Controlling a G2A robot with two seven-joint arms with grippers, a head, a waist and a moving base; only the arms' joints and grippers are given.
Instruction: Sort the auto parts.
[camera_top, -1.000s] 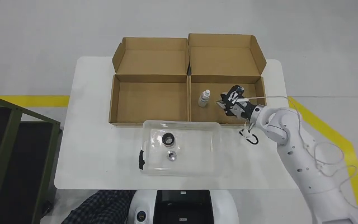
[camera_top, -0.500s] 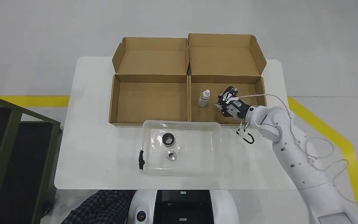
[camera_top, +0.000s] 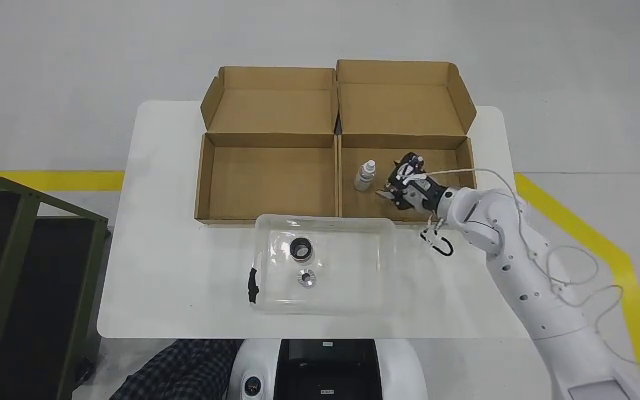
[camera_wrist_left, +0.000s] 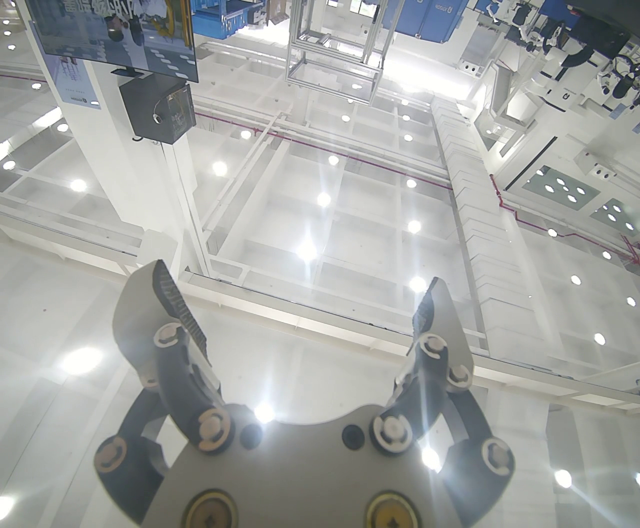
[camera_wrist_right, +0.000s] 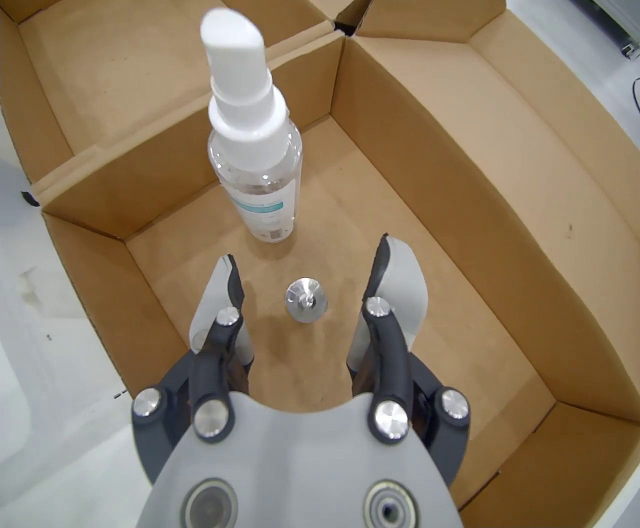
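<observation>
Auto parts: a small silver metal part (camera_wrist_right: 306, 299) lies on the floor of the right cardboard box (camera_top: 452, 175), in its 9 o'clock half. A black ring (camera_top: 299, 248) and a silver piece (camera_top: 308, 279) lie in the clear tray (camera_top: 378, 268), at 6 o'clock of the boxes.
Right gripper (camera_wrist_right: 307, 260): low over the metal part, fingers spread wide on either side. It grips nothing, and neither finger touches the part.
Left gripper (camera_wrist_left: 297, 280): aimed at the ceiling, wide open, empty.
Spray bottle (camera_wrist_right: 255, 165): upright in the same box, just beside the part, at 9 o'clock of the right gripper in the top view.
Left cardboard box (camera_top: 265, 182): at 9 o'clock of the right one, sharing a wall.
Risk, part: a sideways withdrawal could clip it and send it rolling. A straight lift looks safer.
Risk, bottle: it is tall and narrow, so a swing toward 9 o'clock could topple it onto the part.
Risk, box: its 6 o'clock wall stands between gripper and tray. A low path could catch the rim and drag the box.
Risk, sorting: the two tray pieces differ, so either could be dropped in the wrong box.
</observation>
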